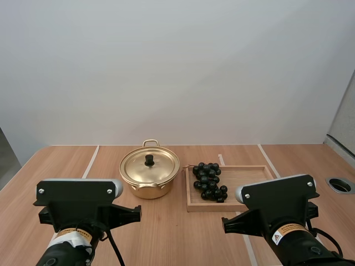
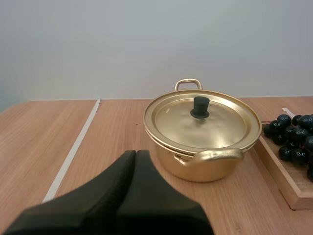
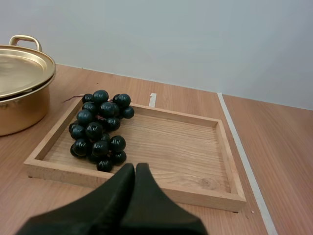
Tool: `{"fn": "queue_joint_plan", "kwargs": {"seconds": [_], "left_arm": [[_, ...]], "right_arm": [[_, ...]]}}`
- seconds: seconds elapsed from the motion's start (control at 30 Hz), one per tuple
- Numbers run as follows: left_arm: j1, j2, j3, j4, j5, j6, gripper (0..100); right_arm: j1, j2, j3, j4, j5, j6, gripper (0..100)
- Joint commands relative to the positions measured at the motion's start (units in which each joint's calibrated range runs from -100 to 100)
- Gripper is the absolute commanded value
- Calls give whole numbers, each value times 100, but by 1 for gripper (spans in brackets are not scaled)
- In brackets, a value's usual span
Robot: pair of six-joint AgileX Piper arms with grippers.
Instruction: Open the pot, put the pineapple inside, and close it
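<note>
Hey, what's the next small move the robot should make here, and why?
Probably open the left gripper and move it toward the black knob. The lid is on the pot, that gripper is shut and faces it, and the grapes lie in the tray.

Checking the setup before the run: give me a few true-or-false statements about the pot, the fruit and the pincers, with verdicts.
1. The lid sits on the pot. True.
2. The fruit in the wooden tray is a pineapple. False: it is a bunch of dark grapes.
3. The left pincer is shut on nothing. True.
4. The right pincer holds the grapes. False: it is shut on nothing, apart from them.
</note>
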Motion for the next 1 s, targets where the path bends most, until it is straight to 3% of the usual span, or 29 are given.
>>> {"fn": "queue_joint_plan", "kwargs": {"seconds": [0.0, 0.97], "left_arm": [[10, -26, 2, 19, -185, -81, 0], [10, -26, 2, 19, -185, -81, 0]], "right_arm": [[3, -47, 0, 151, -32, -57, 0], [3, -47, 0, 562, -211, 116, 0]]}}
